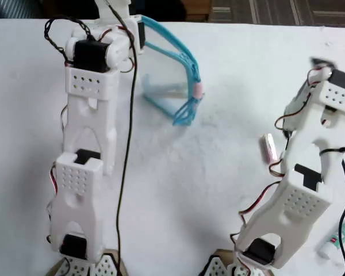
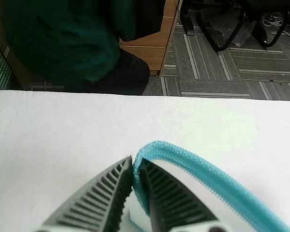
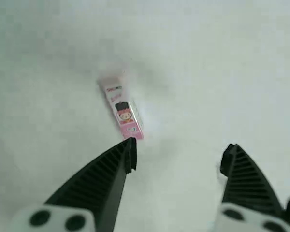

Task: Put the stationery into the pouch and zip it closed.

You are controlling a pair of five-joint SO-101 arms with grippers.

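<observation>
Pouch of clear plastic with a blue zipper edge stands in the upper middle of the high view, the left gripper clamped on its blue rim. Right gripper holds its jaws wide apart. Small pink eraser lies at the right middle, well apart from the pouch and nearest the right arm. It sits just ahead of one fingertip, not between the two, its long axis pointing at that tip; I judge the jaws must shift sideways first. White tube with green label lies at lower right.
</observation>
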